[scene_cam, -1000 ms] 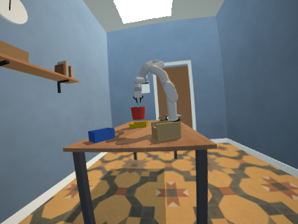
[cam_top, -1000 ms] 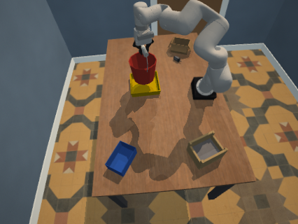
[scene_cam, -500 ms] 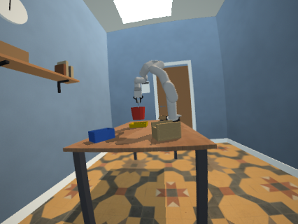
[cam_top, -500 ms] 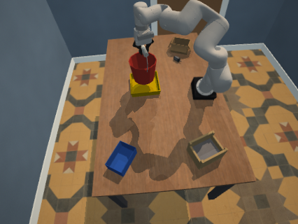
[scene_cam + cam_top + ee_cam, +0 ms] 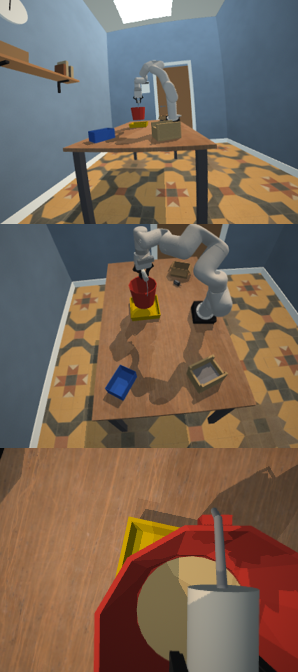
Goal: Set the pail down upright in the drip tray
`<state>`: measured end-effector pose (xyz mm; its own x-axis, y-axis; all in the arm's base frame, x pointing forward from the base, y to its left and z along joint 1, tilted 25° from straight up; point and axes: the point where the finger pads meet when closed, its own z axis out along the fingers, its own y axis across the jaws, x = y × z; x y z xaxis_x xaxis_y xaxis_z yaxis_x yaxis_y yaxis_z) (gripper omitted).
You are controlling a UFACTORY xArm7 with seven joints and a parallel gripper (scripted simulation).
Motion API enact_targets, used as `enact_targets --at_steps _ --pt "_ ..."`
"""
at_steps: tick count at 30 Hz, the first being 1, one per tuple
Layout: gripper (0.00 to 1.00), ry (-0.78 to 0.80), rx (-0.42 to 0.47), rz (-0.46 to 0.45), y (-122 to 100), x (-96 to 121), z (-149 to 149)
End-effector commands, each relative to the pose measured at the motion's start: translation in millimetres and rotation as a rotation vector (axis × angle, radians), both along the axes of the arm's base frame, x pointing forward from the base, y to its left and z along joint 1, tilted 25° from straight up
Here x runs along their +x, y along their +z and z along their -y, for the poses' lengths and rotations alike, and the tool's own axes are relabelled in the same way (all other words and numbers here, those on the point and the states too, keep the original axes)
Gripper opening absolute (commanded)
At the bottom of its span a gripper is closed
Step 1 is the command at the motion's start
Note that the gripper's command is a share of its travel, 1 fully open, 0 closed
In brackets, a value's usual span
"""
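Note:
A red pail (image 5: 142, 293) (image 5: 138, 113) (image 5: 130, 613) hangs upright by its grey handle (image 5: 218, 550) from my gripper (image 5: 144, 277) (image 5: 138, 101). The gripper is shut on the handle's grip (image 5: 222, 628). The pail hangs over the yellow drip tray (image 5: 154, 316) (image 5: 138, 124) (image 5: 134, 538), with its base well above the tray's floor. In the wrist view the pail hides most of the tray; only one corner shows.
A blue bin (image 5: 121, 382) (image 5: 101, 134) lies at the table's front left. An open wooden box (image 5: 206, 373) (image 5: 166, 130) stands at the front right. A small cardboard box (image 5: 180, 269) and a small dark object (image 5: 177, 283) lie at the back. The arm's base (image 5: 203, 316) stands to the right of the tray.

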<state>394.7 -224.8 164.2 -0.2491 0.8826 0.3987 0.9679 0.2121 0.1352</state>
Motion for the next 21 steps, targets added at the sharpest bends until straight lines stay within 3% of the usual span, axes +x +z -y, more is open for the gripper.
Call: enact_targets --at_steps 1,21 --pt "0.00 -0.002 -0.003 0.004 1 1 1" --pt "0.00 -0.002 -0.003 0.004 -10 1 -4"
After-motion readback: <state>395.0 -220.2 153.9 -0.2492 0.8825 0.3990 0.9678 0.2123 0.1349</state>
